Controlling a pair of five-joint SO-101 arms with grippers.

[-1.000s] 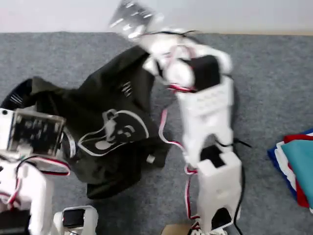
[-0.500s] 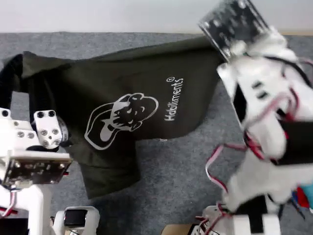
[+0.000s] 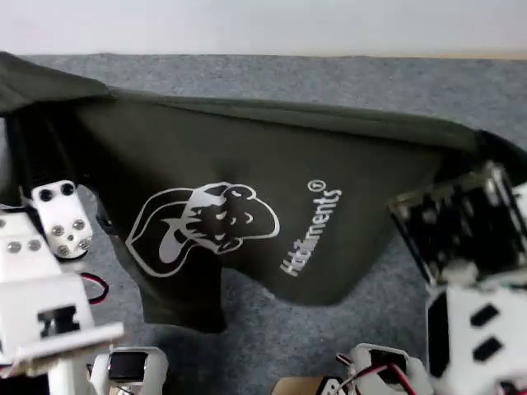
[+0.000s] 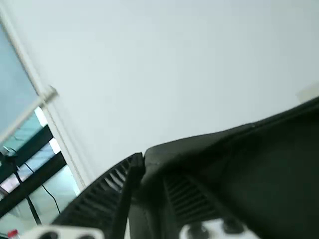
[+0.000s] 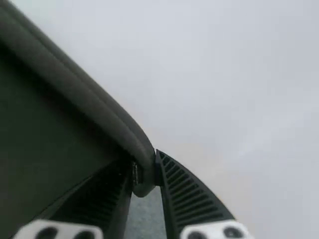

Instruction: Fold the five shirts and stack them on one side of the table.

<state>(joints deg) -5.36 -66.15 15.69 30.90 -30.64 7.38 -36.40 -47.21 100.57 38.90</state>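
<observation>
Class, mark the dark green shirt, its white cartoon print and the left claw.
dark green fabric shirt (image 3: 247, 144): high view, on plain cloth above the print.
white cartoon print (image 3: 206, 222): high view, the figure's middle.
left claw (image 4: 148, 167): left wrist view, between its tips pinching the shirt's edge.

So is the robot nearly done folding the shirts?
Hard to say. How many are already folded I cannot tell. In hand: the left gripper and right gripper each pinch an edge of the dark green shirt, holding it spread over the table. Still to do: laying it down, folding it, stacking it.
</observation>
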